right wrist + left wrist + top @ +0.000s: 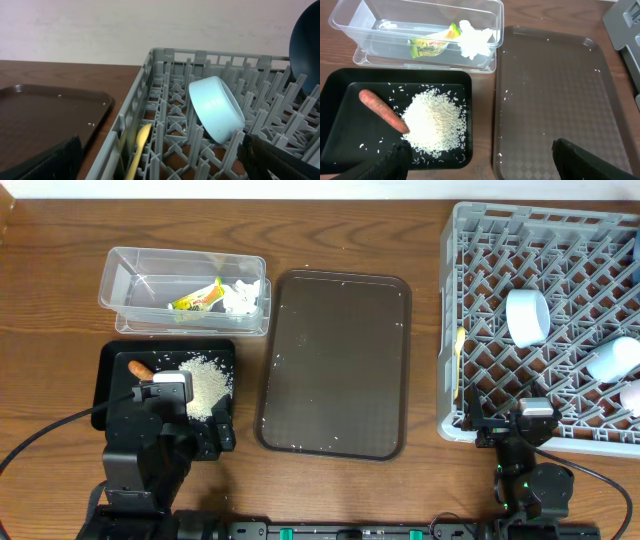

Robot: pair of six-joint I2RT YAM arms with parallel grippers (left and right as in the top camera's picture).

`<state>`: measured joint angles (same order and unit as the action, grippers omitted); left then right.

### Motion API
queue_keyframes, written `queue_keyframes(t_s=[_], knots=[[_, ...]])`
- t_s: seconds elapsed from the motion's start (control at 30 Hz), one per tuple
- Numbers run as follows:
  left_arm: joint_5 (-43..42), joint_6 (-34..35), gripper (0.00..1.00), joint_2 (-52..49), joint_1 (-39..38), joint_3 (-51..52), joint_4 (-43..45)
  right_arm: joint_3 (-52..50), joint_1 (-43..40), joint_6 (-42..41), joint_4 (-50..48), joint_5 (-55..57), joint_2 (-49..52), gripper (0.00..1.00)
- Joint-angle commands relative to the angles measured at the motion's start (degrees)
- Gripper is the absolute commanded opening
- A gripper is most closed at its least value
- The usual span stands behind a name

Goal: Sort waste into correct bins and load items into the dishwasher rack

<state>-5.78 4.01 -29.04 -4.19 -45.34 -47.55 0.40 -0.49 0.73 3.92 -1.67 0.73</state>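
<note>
The clear tub (180,285) holds the yellow-green wrapper (427,47) and crumpled white tissue (472,40). In front of it, the black tray (120,370) carries a heap of rice (435,122) and the orange carrot-like stick (382,110). My left gripper (482,167) is open and empty, high over the right side of the black tray. The grey dishwasher rack (545,320) holds the light blue bowl (217,107), the pale yellow spoon (140,147), two cups (612,360) and the dark blue plate (306,45). My right gripper (165,170) is open and empty at the rack's near left corner.
The dark brown serving tray (335,360) lies between the bins and the rack, with a few stray rice grains on it. Both arm bases stand at the table's front edge, with cables trailing to the left and right.
</note>
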Motion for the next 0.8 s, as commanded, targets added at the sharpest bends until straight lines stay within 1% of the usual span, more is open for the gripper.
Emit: queue_keyframes(t_s=[0.0, 0.5, 0.63, 0.77], knots=[[0.48, -0.79, 0.91, 0.20, 0.22, 0.17, 0.02, -0.11, 0.31, 1.05, 0.22, 0.15, -0.46, 0.99], [0.52, -1.49, 0.91, 0.61, 0.22, 0.57, -0.31, -0.11, 0.31, 1.05, 0.22, 0.15, -0.46, 0.99], [0.52, -3.30, 0.91, 3.15, 1.20, 3.28, 0.94, -0.11, 0.31, 1.05, 0.22, 0.15, -0.46, 0.99], [0.50, -3.39, 0.91, 8.26, 2.32, 9.62, 5.75, -0.11, 0.31, 1.05, 0.22, 0.15, -0.46, 0.99]])
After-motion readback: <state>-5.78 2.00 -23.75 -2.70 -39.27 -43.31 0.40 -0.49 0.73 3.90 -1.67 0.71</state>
